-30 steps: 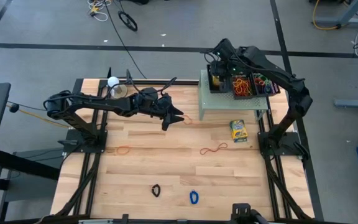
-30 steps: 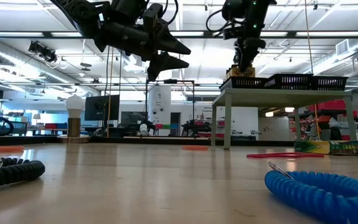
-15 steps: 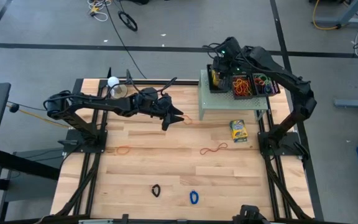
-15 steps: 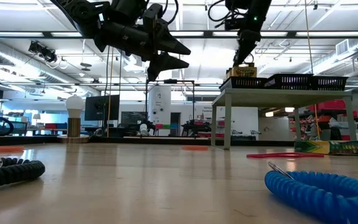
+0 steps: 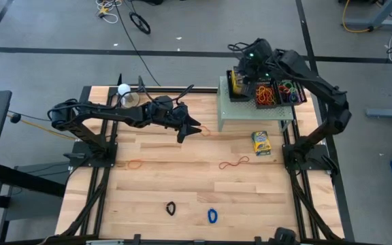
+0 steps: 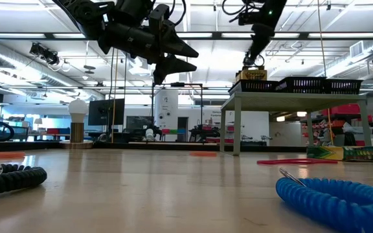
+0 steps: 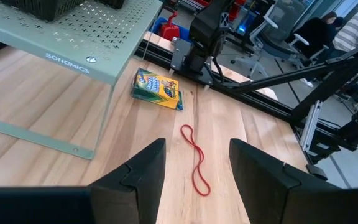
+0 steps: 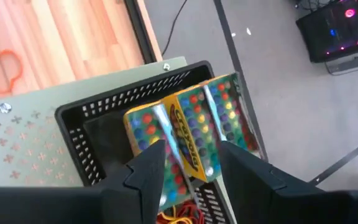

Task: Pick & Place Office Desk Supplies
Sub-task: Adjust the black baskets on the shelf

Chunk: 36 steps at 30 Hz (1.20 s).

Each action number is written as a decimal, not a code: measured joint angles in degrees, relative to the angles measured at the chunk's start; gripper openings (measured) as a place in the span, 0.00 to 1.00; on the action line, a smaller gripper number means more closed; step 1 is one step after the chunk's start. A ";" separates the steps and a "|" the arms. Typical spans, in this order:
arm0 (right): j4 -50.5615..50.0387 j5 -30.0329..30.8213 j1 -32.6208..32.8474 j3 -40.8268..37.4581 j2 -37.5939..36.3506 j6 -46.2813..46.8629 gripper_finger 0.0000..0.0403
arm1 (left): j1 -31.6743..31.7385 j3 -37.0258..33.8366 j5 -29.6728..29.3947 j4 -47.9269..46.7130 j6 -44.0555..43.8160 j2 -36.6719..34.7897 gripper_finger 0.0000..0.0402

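High view: right gripper (image 5: 244, 71) hovers over the black mesh tray (image 5: 239, 85) holding yellow-and-green crayon boxes (image 5: 236, 84) on the pale green perforated shelf (image 5: 233, 107), likely just placed.

Right wrist view: its jaws are apart, empty above those boxes.

Left wrist view: left gripper (image 7: 196, 165) gapes empty above the wooden tabletop (image 7: 36, 118), facing a thin red rubber band (image 7: 194, 158), probably next.

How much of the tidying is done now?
Done: crayon boxes stand in the black mesh tray on the shelf, rubber bands in the neighbouring trays. In hand: nothing; both grippers' fingers are open. Left: one crayon box and loose bands, red, orange, black, blue.
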 joint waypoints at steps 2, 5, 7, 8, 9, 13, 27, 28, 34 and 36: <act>-0.98 0.05 -0.06 0.28 -1.36 1.06 0.40 | 0.00 0.00 0.00 0.00 0.00 0.00 0.46; -4.01 -0.05 -1.12 0.81 -3.65 4.34 0.39 | 0.00 0.00 -0.01 0.00 0.00 0.00 0.46; -6.97 0.06 -2.57 0.85 -5.28 8.46 0.35 | 0.00 0.00 0.00 0.01 -0.01 0.00 0.45; -8.80 0.21 -3.80 0.87 -6.00 11.16 0.32 | 0.00 0.00 -0.02 0.00 0.00 0.00 0.45; -10.95 0.63 -5.19 0.87 -6.58 14.21 0.28 | 0.00 0.00 -0.02 0.01 -0.02 0.00 0.44; -19.04 1.82 -12.39 0.83 -6.80 25.61 0.10 | 0.00 0.00 -0.02 0.00 -0.24 0.00 0.42; -18.44 1.24 -19.06 -11.64 -6.24 34.05 0.02 | -1.96 -0.02 -0.38 -0.97 0.07 0.00 0.31; -18.28 2.12 -18.62 -12.41 -6.24 34.94 0.02 | -2.28 -0.02 -0.39 -0.96 0.15 0.00 0.31; -16.91 8.17 -16.39 -15.93 -6.24 37.96 0.01 | -3.52 -0.02 -1.87 -0.96 0.35 0.00 0.31; -17.00 9.94 -15.80 -17.00 -6.02 38.66 0.01 | -3.76 -0.02 -1.98 -0.98 0.37 0.00 0.31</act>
